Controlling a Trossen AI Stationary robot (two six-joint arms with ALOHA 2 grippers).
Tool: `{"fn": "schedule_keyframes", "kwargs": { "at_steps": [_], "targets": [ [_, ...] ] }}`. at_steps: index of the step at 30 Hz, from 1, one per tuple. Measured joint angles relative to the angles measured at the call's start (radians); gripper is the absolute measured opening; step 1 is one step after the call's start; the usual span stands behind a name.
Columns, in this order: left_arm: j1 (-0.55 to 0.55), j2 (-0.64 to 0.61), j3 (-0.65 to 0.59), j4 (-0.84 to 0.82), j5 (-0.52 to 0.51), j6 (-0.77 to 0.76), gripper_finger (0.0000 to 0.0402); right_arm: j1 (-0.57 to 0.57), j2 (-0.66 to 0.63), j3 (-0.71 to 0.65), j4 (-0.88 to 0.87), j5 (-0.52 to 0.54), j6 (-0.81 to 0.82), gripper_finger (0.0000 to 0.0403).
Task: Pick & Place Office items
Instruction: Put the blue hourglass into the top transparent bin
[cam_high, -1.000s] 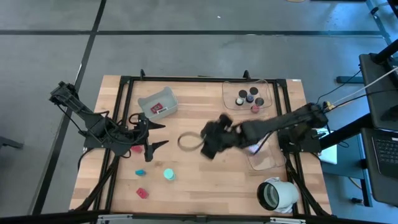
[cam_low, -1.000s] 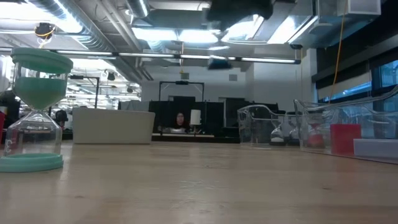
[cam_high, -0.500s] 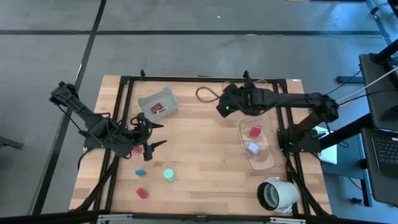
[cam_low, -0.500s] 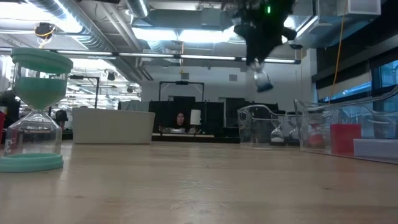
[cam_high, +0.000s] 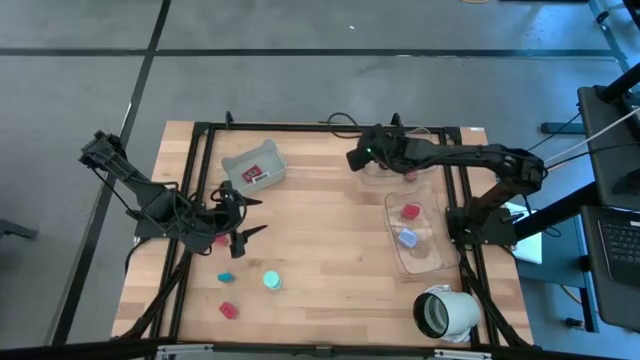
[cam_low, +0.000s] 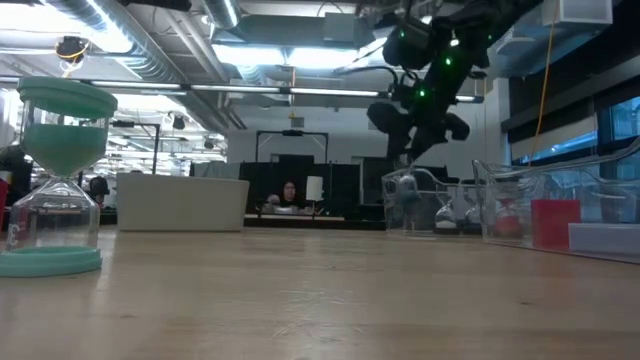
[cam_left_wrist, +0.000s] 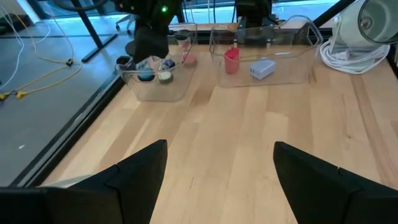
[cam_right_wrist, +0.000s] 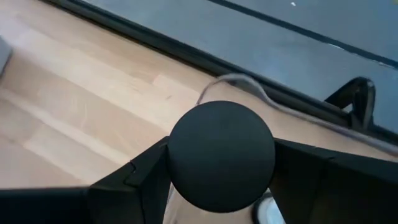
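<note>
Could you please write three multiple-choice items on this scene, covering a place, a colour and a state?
1. Where is the right end effector?
A. Over the clear tray at the table's far edge
B. Over the grey tray
C. Beside the white cylinder

2. What colour is the round piece it holds?
A. Red
B. Black
C. Teal

3. How is the left end effector?
A. Open, empty
B. Shut on a block
C. Out of view

Answers: 1 A, the high view shows it there. 2 B, the right wrist view shows it dark. 3 A, its fingers stand apart.

a grey tray (cam_high: 254, 164), two clear trays (cam_high: 420, 245) and a white hollow cylinder (cam_high: 448, 312) sit on the wooden table (cam_high: 320, 280).
</note>
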Motion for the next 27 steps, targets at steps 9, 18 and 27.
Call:
{"fn": "schedule_keyframes", "kwargs": {
  "at_steps": [9, 18, 27],
  "targets": [
    [0.0, 0.0, -0.001, -0.01, -0.055, 0.003, 0.029, -0.005, 0.0, -0.102, 0.103, -0.001, 0.04, 0.0213],
    [0.0, 0.0, -0.001, -0.01, -0.058, 0.003, 0.029, -0.005, 0.0, -0.204, 0.244, -0.002, 0.08, 0.0214],
    [0.0, 0.0, -0.001, -0.01, -0.058, 0.002, 0.029, -0.006, 0.0, -0.205, 0.254, 0.001, 0.083, 0.0214]
  ]
}}
